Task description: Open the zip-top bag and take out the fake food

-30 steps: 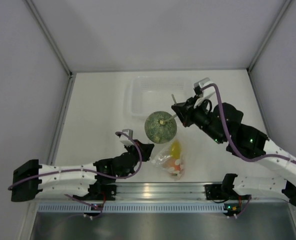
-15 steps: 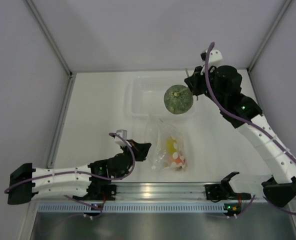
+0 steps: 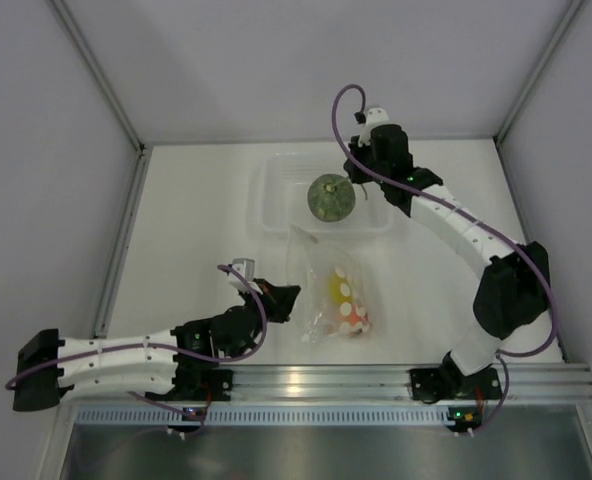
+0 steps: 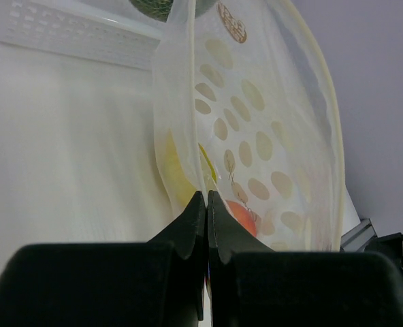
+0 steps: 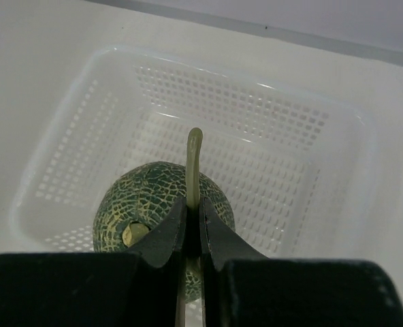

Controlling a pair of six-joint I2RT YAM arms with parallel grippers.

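Note:
The clear zip-top bag (image 3: 334,290) lies on the table with the yellow fruit (image 3: 337,287) and the orange-red fruit (image 3: 354,318) inside. My left gripper (image 3: 288,296) is shut on the bag's left edge; the left wrist view shows the bag (image 4: 256,116) pinched between the fingertips (image 4: 207,197), with the orange-red fruit (image 4: 242,214) behind. My right gripper (image 3: 359,185) is shut on the thin stem (image 5: 194,163) of the green melon (image 3: 331,197), holding it over the clear tub (image 3: 276,195). The right wrist view shows the melon (image 5: 147,201) hanging above the tub's perforated floor (image 5: 256,136).
White walls enclose the table on three sides. A metal rail (image 3: 316,380) runs along the near edge between the arm bases. The tub sits at the back centre, just beyond the bag's open mouth.
My right gripper has carried the melon from above the bag to over the tub at the back. The left gripper has kept its hold on the bag, whose mouth stands open.

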